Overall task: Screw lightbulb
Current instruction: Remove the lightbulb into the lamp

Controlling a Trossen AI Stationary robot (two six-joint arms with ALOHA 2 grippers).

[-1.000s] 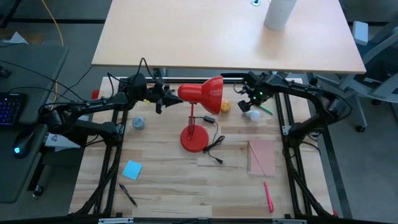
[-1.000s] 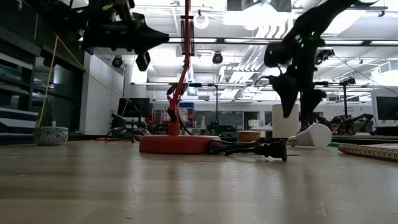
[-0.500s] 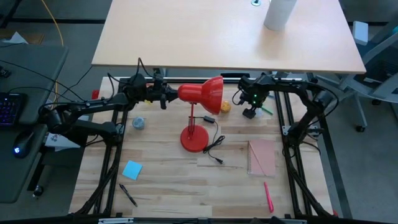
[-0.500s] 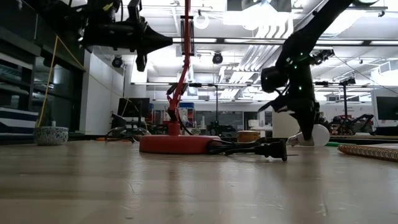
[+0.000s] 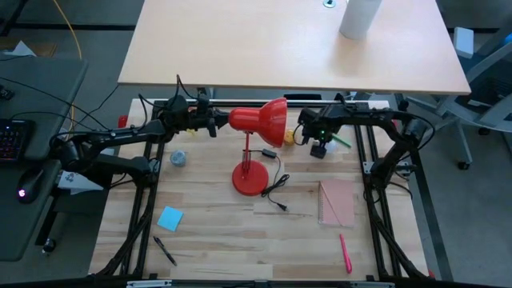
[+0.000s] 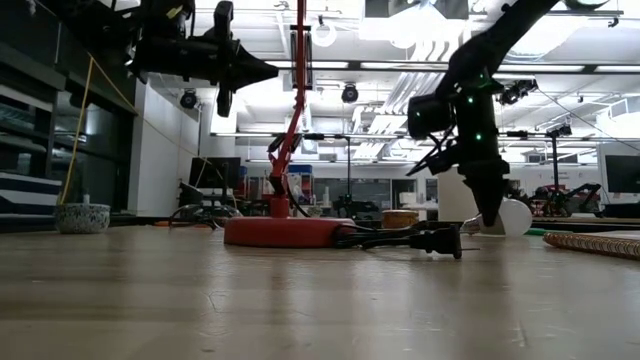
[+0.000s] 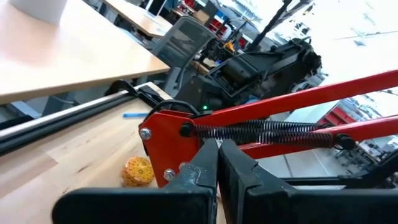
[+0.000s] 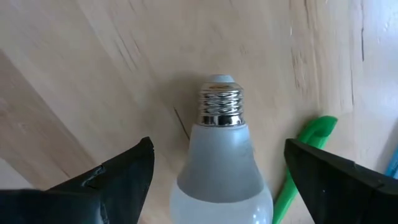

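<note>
The red lamp stands on its round base, with its shade tipped sideways toward the table's right. My left gripper is at the back of the shade, shut on nothing. The white lightbulb lies on its side on the table, its metal screw base pointing away from the wrist. My right gripper is open low over it, one finger on each side, not touching. In the high view the gripper hides the bulb. In the low view the bulb shows beside the finger. My left gripper holds nothing between its two fingertips. It comes level from the table's left. The fingertips touch nothing. The lamp stands on its base on the table.
A yellow-orange round object and a green pen lie close to the bulb. The lamp's black cord and plug trail near its base. A pink notebook, a red pen, a blue note and a black pen lie nearer the front.
My left gripper has turned a little at the back of the lamp shade and has stayed shut. My right gripper has come down and toward the near edge, over the lightbulb, still open. The bulb has stayed where it was.
</note>
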